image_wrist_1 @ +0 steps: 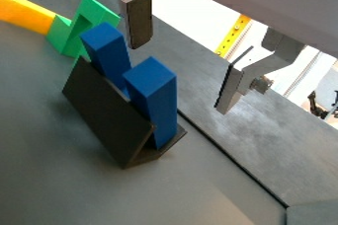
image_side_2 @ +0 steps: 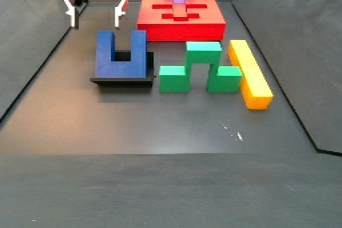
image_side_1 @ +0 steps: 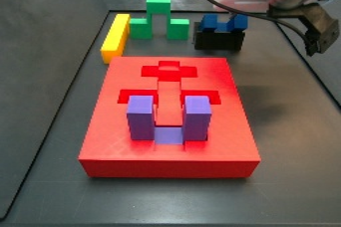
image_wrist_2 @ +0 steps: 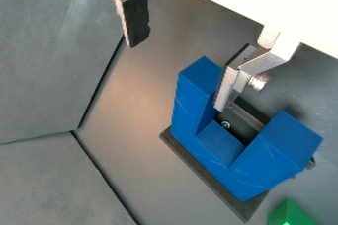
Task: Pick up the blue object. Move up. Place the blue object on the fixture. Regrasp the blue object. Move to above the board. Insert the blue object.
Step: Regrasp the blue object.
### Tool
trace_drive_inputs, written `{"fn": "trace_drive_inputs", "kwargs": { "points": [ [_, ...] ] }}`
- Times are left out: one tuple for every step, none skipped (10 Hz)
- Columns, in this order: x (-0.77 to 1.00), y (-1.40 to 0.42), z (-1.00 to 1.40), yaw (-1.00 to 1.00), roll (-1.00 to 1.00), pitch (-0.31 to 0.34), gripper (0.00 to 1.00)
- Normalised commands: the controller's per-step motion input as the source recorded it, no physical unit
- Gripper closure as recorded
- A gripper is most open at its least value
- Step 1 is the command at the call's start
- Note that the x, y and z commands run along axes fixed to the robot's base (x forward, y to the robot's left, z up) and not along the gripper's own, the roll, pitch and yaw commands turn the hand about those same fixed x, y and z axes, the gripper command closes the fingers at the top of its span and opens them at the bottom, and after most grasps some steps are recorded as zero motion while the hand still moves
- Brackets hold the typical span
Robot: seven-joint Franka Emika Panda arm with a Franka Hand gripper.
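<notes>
Here we see the blue object (image_side_2: 120, 53) resting on the fixture (image_side_2: 122, 80), prongs pointing away from us, beside the green block (image_side_2: 201, 66). The hand (image_side_2: 102, 12) hovers just behind it, fingers spread, gripping nothing; further back sits the board (image_side_2: 183, 20).

Gripper (image_side_2: 79, 12): hangs clear above the floor, fingers (image_wrist_1: 137, 19) spread with nothing between them — in a side view it sits just beyond the blue object (image_side_2: 120, 54).
Blue object: rests on the fixture (image_side_2: 118, 79), prongs apart; the slot between them is clear.
Green stepped block (image_side_2: 201, 67): just beside the fixture, crowding that side.
Yellow bar (image_side_2: 249, 72): lies against the green block's far side.
Board (image_side_1: 170, 121): well apart from the fixture, with bare floor between.
Purple U-shaped block (image_side_1: 163, 117): stands in the board, prongs sticking up — an obstacle to a low pass.
Board's cross-shaped recess (image_side_1: 168, 71): open.
</notes>
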Motion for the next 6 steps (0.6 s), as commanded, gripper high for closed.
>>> {"fn": "trace_drive_inputs", "kwargs": {
  "points": [
    [-0.08, 0.0, -0.29, 0.01, 0.23, -0.143, 0.0],
    [0.0, 0.0, -0.22, 0.02, 0.18, -0.08, 0.0],
    [0.04, 0.0, -0.19, 0.05, 0.25, 0.0, 0.0],
    [0.09, 0.02, -0.12, 0.03, 0.18, 0.0, 0.0],
    [0.0, 0.11, -0.17, 0.0, 0.15, 0.0, 0.0],
    [0.0, 0.14, -0.28, 0.0, 0.15, 0.0, 0.0]
  ]
}}
